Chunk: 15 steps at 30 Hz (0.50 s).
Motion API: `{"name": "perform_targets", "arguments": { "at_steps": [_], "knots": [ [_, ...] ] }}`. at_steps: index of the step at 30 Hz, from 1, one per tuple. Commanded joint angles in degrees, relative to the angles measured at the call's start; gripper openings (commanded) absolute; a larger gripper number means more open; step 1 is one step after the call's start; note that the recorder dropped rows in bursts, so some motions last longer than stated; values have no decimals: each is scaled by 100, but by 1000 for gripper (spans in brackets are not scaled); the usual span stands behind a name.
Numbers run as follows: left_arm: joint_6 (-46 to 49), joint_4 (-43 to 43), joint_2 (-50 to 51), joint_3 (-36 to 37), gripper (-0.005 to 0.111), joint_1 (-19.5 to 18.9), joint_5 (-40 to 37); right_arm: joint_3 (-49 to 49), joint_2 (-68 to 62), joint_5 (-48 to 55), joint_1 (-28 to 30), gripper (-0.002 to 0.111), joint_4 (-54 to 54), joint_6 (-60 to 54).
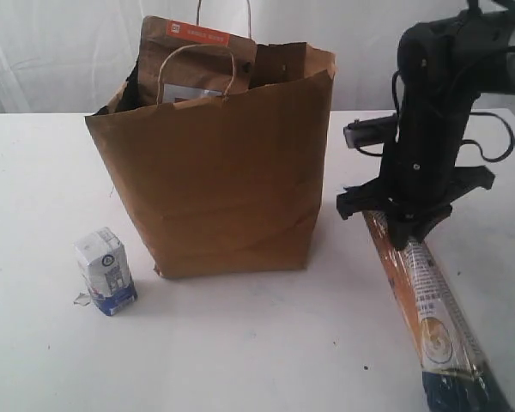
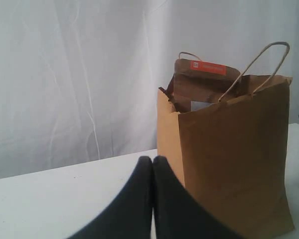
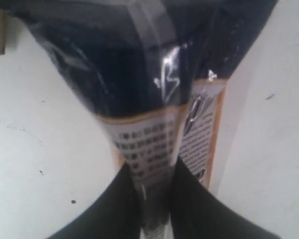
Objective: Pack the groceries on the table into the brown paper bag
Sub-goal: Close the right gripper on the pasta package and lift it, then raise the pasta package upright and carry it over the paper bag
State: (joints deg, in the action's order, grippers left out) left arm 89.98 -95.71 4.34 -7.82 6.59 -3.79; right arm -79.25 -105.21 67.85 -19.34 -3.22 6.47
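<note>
The brown paper bag (image 1: 223,176) stands upright on the table (image 1: 34,343), and the brown orange-striped pouch (image 1: 197,56) sticks out of its top. The small white-blue carton (image 1: 107,270) stands by the bag's front left corner. Right of the bag lies the long dark-blue packet (image 1: 429,313), and my right gripper (image 1: 405,230) is shut on its far end. In the right wrist view the packet (image 3: 154,89) is pinched between the fingers (image 3: 109,209). My left gripper (image 2: 152,160) is shut on nothing, well away from the bag (image 2: 234,159). Can, bottle and jar are out of view.
A white curtain (image 2: 65,74) hangs behind the table. The right arm (image 1: 446,86) rises above the packet, right of the bag.
</note>
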Motion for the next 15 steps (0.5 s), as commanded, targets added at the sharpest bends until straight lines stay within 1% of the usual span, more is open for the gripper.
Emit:
{"name": "perform_targets", "arguments": {
  "at_steps": [1, 3, 6, 8, 15],
  "knots": [
    [-6, -81, 19, -22, 0, -15, -38, -5, 847, -139, 57, 0, -222, -234],
    [-6, -81, 19, -22, 0, -15, -51, -5, 1275, -77, 230, 0, -302, -383],
    [-6, -81, 19, -22, 0, -15, -51, -5, 1855, -27, 487, 0, -148, -576],
    [-6, -81, 19, -22, 0, -15, -51, -5, 2113, -16, 518, 0, -109, -778],
    [-6, -81, 19, -22, 0, -15, -36, -5, 2637, -202, 518, 0, 55, -778]
  ]
}}
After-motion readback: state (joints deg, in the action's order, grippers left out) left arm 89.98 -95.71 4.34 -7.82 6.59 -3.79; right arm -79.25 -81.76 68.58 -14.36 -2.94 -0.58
